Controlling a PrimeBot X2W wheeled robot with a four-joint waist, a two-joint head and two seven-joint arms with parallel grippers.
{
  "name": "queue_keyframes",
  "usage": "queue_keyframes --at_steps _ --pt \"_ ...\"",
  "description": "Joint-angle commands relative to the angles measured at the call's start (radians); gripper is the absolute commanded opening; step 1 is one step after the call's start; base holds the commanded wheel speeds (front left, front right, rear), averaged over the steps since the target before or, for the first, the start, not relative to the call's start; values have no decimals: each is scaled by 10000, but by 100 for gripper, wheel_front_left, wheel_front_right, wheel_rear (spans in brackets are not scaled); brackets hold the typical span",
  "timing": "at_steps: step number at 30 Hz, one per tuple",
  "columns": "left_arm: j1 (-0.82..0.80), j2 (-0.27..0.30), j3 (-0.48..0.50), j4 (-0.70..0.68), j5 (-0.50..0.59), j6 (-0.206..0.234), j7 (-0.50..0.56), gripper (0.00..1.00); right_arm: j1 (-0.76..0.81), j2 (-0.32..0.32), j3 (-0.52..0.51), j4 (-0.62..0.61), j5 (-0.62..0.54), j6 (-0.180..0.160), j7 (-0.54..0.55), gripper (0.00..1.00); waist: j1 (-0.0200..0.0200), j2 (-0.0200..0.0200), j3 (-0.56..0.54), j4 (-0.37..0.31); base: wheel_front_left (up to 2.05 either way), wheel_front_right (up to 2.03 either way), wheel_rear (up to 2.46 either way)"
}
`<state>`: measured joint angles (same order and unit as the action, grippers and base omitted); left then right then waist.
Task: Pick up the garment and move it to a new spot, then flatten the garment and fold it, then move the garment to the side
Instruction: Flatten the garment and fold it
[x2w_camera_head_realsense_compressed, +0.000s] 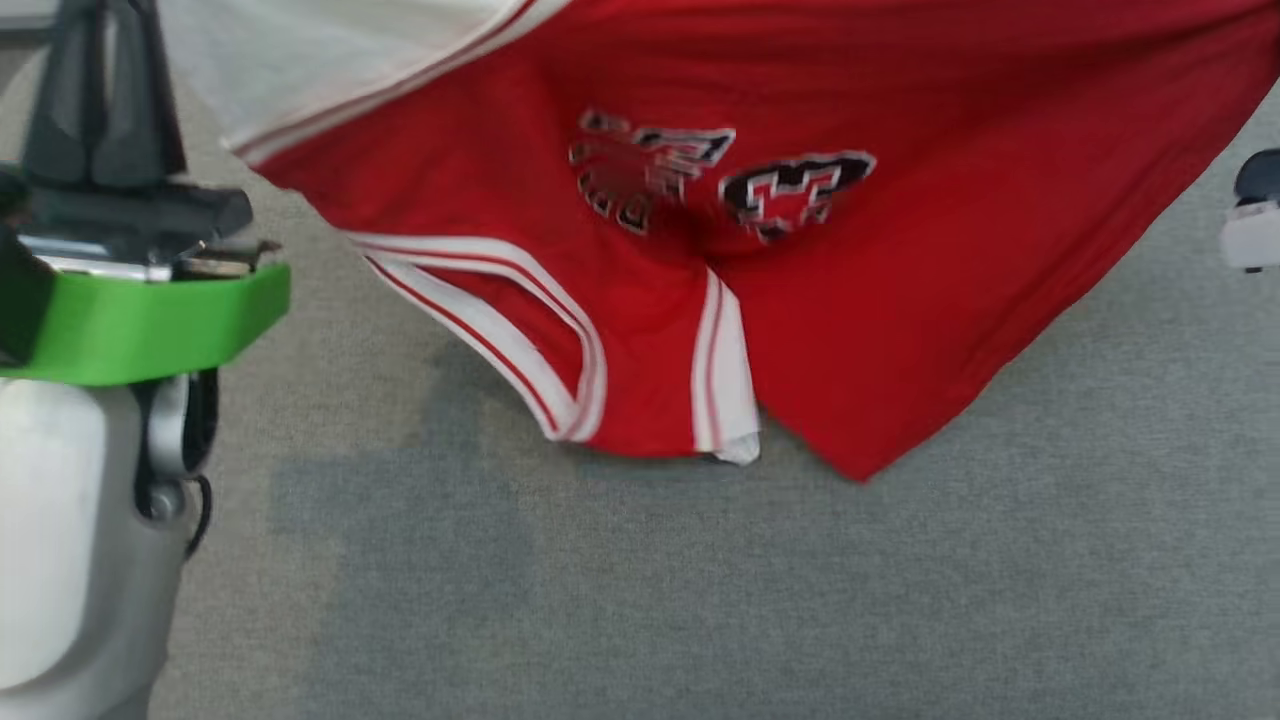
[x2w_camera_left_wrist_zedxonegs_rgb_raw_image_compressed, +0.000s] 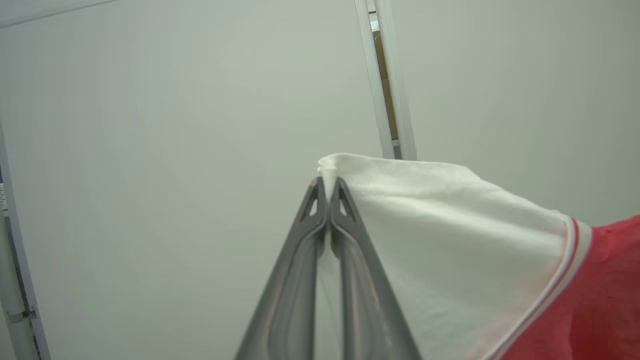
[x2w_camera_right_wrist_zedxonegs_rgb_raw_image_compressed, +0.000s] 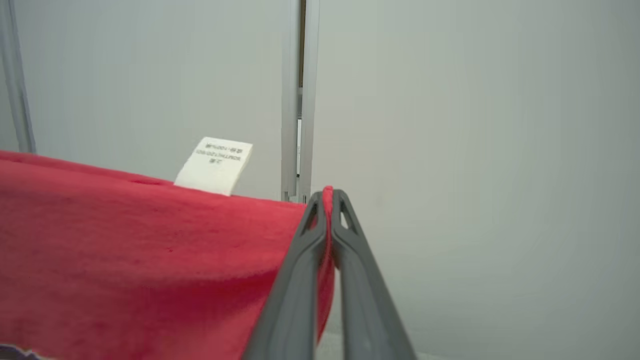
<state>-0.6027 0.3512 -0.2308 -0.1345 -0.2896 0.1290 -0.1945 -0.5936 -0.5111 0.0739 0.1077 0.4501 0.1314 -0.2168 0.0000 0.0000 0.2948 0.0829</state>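
Observation:
The garment (x2w_camera_head_realsense_compressed: 800, 250) is a red jersey with white striped trim, a white panel and a dark printed logo. It hangs stretched between both arms above the grey surface, its lower tips close to it. In the left wrist view my left gripper (x2w_camera_left_wrist_zedxonegs_rgb_raw_image_compressed: 327, 182) is shut on a white corner of the garment (x2w_camera_left_wrist_zedxonegs_rgb_raw_image_compressed: 450, 240). My right gripper (x2w_camera_right_wrist_zedxonegs_rgb_raw_image_compressed: 327, 196) is shut on a red edge of the garment (x2w_camera_right_wrist_zedxonegs_rgb_raw_image_compressed: 150, 250), where a white care label (x2w_camera_right_wrist_zedxonegs_rgb_raw_image_compressed: 214, 165) sticks up. In the head view the left gripper (x2w_camera_head_realsense_compressed: 100, 60) points up at the top left.
A grey carpeted surface (x2w_camera_head_realsense_compressed: 700, 600) spreads below the garment. My pale left forearm with its green band (x2w_camera_head_realsense_compressed: 140, 320) fills the left edge. Part of the right arm (x2w_camera_head_realsense_compressed: 1255, 215) shows at the right edge. A pale wall with a vertical seam (x2w_camera_left_wrist_zedxonegs_rgb_raw_image_compressed: 385, 80) stands behind.

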Motion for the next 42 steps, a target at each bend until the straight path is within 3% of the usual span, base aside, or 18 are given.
queue_keyframes --at_steps 1,8,16,24,30,36,42 --pt "-442 229 144 -417 163 85 191 0 216 20 -336 -640 -215 -13 286 0 0 0 -1050 -608 0 0 0" --pt "-2111 568 226 -1417 294 -43 1083 0 76 66 -1586 -3103 -631 -13 1877 0 0 0 -1773 -765 0 0 0" --pt "-3179 134 -268 -50 -203 -494 1583 0 -593 -104 -1536 -2760 -177 -13 2811 0 0 0 -1843 -794 0 0 0" --pt "-4659 -812 -637 4273 -845 -1220 728 0 -2422 223 -514 -132 152 -12 2552 0 0 0 -1038 -873 0 0 0" --pt "-6454 -1248 -222 7791 -1161 -1625 -453 0 -4573 1208 414 2820 282 -12 1293 0 0 0 -783 -1413 0 0 0" --pt "-7587 -1288 124 9469 -949 -1571 -694 0 -6028 1917 1226 5071 356 -7 273 0 0 0 -541 -1545 0 0 0" --pt "-6630 -1774 386 10625 -1003 -1603 -692 0 -5946 2231 2438 7032 744 -9 -171 0 0 0 -38 -1188 0 0 0"
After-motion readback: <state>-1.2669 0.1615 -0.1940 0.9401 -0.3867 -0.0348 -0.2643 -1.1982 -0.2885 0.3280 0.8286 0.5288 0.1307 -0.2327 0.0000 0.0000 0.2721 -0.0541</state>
